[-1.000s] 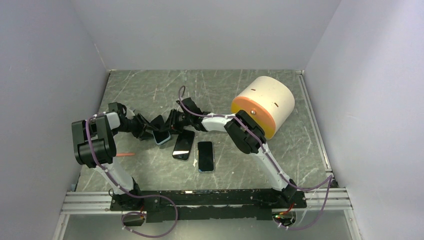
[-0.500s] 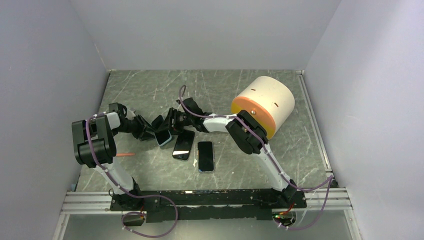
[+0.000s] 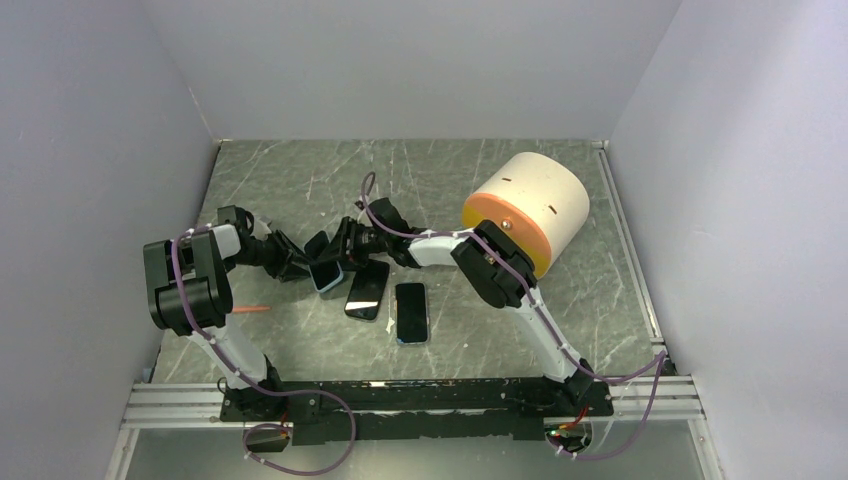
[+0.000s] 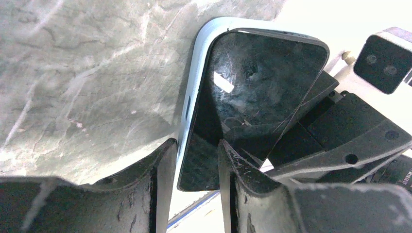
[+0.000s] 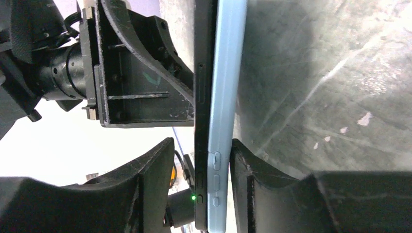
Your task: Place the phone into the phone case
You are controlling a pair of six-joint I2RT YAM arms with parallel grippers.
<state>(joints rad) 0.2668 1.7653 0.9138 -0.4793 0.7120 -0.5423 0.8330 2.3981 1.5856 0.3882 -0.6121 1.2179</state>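
Note:
A black phone [image 3: 324,270] in a light-blue case [image 4: 196,68] is held off the table between both grippers, left of centre. In the left wrist view my left gripper [image 4: 194,148] is shut on one corner, one finger on the case rim and one on the dark screen [image 4: 262,73]. In the right wrist view my right gripper [image 5: 201,148] straddles the phone [image 5: 203,97] and case [image 5: 226,97] edge-on. Its right finger touches the case back; its left finger stands apart from the screen. The phone's edge sits proud of the case.
A bare black phone [image 3: 367,289] and a phone in a blue case [image 3: 411,311] lie just in front on the marbled table [image 3: 500,330]. A cream cylinder with an orange end [image 3: 527,208] lies at the right. A thin orange stick [image 3: 250,309] lies near the left arm.
My right gripper has opened wider around the held phone. The phone and the left gripper have barely moved.

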